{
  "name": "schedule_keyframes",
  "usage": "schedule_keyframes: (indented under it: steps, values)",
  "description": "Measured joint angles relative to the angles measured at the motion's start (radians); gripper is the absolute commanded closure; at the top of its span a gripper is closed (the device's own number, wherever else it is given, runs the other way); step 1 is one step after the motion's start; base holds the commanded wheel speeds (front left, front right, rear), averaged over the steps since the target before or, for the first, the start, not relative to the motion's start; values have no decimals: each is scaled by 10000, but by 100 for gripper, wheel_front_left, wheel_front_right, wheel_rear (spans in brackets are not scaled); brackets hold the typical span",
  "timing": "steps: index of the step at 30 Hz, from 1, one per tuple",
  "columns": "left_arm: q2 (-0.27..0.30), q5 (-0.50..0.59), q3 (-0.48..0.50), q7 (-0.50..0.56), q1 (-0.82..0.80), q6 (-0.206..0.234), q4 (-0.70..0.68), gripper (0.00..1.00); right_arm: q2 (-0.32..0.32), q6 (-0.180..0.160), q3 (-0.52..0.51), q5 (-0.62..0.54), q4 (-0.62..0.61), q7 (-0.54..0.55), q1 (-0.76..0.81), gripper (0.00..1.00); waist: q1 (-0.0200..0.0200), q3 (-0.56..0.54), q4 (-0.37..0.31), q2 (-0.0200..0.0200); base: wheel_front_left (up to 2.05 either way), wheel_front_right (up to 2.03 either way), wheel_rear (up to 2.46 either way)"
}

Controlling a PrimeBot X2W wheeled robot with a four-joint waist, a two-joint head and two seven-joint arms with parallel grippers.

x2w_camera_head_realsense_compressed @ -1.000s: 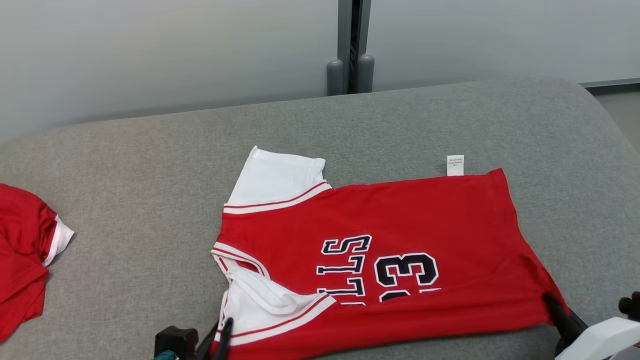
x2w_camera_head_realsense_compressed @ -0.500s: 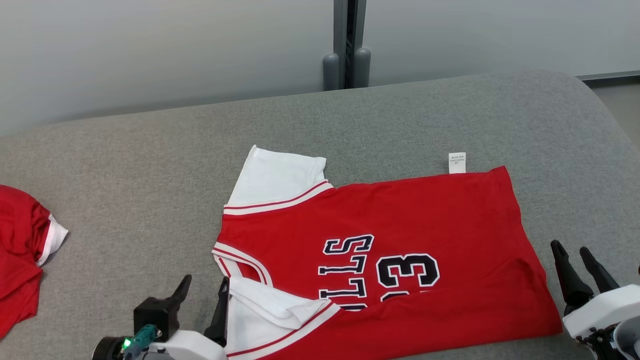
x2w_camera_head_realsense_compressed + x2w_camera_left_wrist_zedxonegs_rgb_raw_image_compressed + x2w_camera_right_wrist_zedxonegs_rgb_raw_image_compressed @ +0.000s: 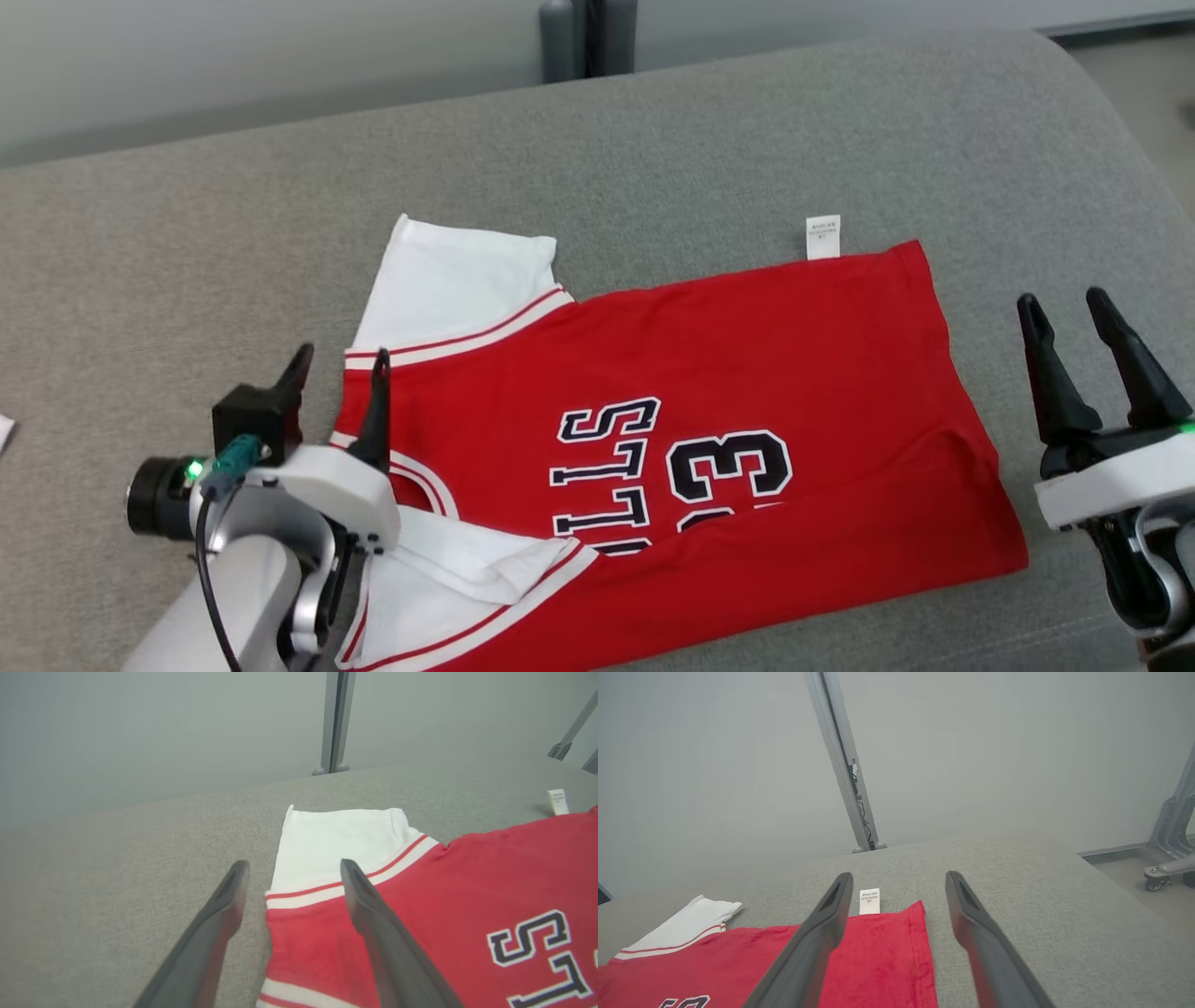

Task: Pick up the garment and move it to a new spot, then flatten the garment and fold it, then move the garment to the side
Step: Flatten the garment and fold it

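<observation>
The garment (image 3: 747, 373), a red jersey with white sleeves, striped trim and black-and-white lettering, lies folded lengthwise on the grey cushioned surface (image 3: 653, 140). Its small white tag (image 3: 822, 236) sticks out at the far edge. My left gripper (image 3: 341, 359) hovers open over the collar end beside the far white sleeve (image 3: 336, 840), nothing between its fingers. My right gripper (image 3: 1062, 306) stands open just off the hem end, over bare surface, and holds nothing. In the right wrist view the garment's hem corner (image 3: 887, 947) lies between and below the fingers.
The grey surface's far edge meets a pale wall with a grey post (image 3: 586, 37). Its right end curves down toward the floor (image 3: 1144, 65). A wheeled metal frame (image 3: 1169, 858) stands on the floor to the right. A sliver of white cloth (image 3: 4, 431) shows at the left edge.
Both grippers have let go of the garment's near edge, opened, and risen clear of it. The head camera has tilted down, shifting the whole picture.
</observation>
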Motion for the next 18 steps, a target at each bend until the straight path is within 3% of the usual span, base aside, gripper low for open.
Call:
schedule_keyframes:
  steps: [15,18]
  values:
    - [635,1037,-385,1363,-4023,-589,2295,0,575,0,-261,-1114,-1358,98,-671,0,0,2391,-1284,0,0,0,0]
    - [677,890,-336,1674,-4459,-934,2683,0,640,0,-276,-1195,-1352,92,-643,0,0,2602,-1495,0,0,0,0]
